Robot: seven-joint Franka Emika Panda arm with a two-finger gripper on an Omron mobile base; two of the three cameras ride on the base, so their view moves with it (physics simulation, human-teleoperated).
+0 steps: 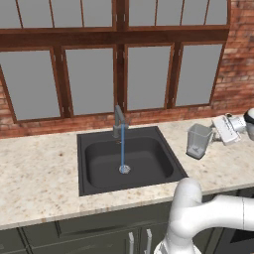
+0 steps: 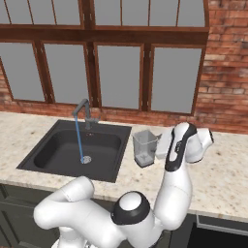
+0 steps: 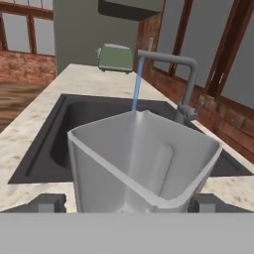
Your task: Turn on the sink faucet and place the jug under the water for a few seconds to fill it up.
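water [image 1: 122,154]: running into sink [image 1: 99,183]
jug [image 3: 144,163]: upright on counter right of sink, between fingertips
gripper [image 3: 126,203]: spread wide, not clamped

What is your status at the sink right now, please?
Claw open, fingers either side of the jug, not closed on it. Faucet running, water falling into sink. Jug upright on counter. Nothing in the way.
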